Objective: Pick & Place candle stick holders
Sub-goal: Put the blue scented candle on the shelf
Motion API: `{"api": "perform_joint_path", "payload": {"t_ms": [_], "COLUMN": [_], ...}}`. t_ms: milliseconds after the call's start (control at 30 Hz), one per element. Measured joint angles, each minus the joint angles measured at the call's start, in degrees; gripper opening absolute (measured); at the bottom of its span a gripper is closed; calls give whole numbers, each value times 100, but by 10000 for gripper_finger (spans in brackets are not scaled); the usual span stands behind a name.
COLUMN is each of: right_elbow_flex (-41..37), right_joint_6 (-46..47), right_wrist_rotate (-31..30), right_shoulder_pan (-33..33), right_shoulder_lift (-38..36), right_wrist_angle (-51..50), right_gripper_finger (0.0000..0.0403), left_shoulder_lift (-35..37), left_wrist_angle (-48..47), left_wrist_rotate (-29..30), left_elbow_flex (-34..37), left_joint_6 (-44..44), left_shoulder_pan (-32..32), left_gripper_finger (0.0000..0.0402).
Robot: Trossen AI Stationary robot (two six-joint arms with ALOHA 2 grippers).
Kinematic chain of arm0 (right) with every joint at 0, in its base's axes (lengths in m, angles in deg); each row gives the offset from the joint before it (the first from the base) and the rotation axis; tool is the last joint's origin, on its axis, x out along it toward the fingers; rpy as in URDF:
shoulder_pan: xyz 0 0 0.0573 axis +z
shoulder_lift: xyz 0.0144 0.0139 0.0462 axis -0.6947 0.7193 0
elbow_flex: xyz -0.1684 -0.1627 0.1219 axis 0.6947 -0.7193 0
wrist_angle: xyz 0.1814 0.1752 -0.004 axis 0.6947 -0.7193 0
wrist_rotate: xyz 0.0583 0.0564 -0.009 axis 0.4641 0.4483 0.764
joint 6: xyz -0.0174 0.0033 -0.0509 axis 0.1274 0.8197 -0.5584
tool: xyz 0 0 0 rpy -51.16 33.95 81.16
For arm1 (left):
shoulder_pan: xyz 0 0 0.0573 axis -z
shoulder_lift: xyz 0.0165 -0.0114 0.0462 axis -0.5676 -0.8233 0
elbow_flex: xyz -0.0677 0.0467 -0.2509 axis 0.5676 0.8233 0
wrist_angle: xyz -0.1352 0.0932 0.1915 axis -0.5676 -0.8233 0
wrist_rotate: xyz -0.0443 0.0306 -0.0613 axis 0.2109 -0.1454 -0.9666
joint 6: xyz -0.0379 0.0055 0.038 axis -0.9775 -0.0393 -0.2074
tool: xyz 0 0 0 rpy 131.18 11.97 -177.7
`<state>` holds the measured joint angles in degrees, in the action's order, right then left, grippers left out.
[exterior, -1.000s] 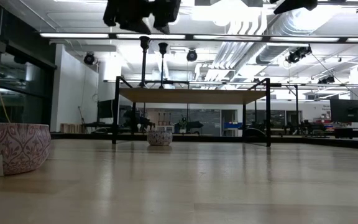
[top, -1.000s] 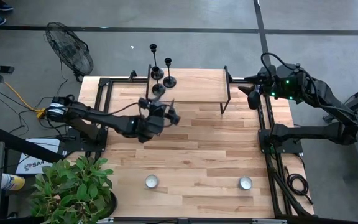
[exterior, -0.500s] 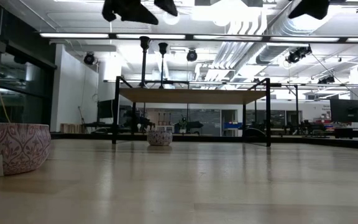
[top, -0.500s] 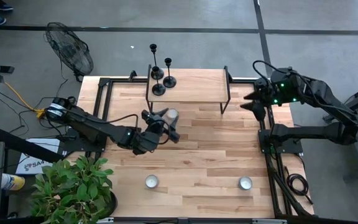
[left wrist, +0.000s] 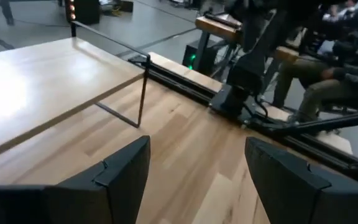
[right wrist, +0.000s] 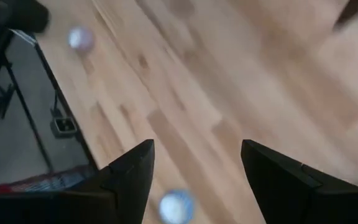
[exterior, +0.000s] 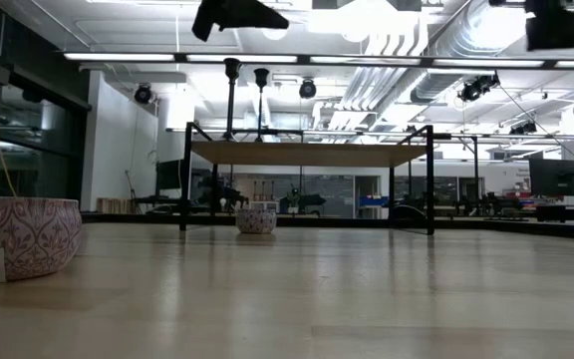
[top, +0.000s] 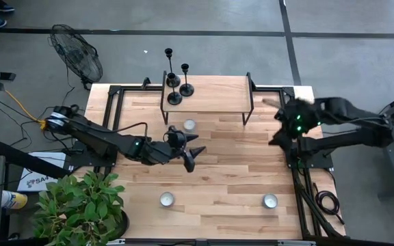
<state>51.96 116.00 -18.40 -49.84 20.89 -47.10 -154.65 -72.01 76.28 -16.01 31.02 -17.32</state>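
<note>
Three slim black candlesticks (top: 175,85) stand upright on their round bases at the left end of the raised wooden shelf (top: 214,96). Two of them show in the low view (exterior: 232,90). My left gripper (top: 191,156) is open and empty above the table, in front of the shelf, nearer the front than the candlesticks. In its wrist view (left wrist: 194,180) the fingers stand wide apart over bare wood. My right gripper (top: 278,137) is open and empty at the table's right edge. Its wrist view (right wrist: 197,180) looks down on the table.
A small white candle cup (top: 189,125) sits on the table just in front of the shelf. Two more (top: 166,199) (top: 270,201) sit near the front edge. A potted plant (top: 81,208) stands at the front left corner. Black frame rails (top: 294,157) run along both sides.
My left gripper has gone from the shelf's front edge toward the table's near edge and right, turning as it went, and has uncovered the white candle cup. My right gripper has gone from beside the shelf's right end toward the near edge along the right rail.
</note>
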Motion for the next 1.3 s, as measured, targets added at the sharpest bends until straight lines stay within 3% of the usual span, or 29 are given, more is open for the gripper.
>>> {"api": "perform_joint_path", "payload": {"t_ms": [167,367,500,633,933,1300], "right_elbow_flex": [-707,-1395,-1601,-1653,-1653,-1653], "right_joint_6": [1874,3911,4912,5798,7112,8160], "right_wrist_rotate": [-329,-891,-1404,-1448,-1216,-1109], "right_shoulder_pan": [1124,2373,3065,3647,4521,4940], "right_shoulder_lift": [0,13,223,661,1928,2908], "right_wrist_angle": [290,1346,1757,1833,2576,3048], "right_gripper_finger": [236,236,236,236,236,236], "left_shoulder_lift": [18,36,36,36,36,36], "left_wrist_angle": [-70,-267,-366,-468,-821,-961], "left_wrist_rotate": [-458,-1079,-1324,-1443,-1448,-1546], "left_elbow_flex": [-4,-4,-4,-4,-2,-2], "left_joint_6": [135,220,239,244,285,285], "left_shoulder_pan": [-5,0,0,0,0,0], "left_gripper_finger": [257,257,257,257,257,257]}}
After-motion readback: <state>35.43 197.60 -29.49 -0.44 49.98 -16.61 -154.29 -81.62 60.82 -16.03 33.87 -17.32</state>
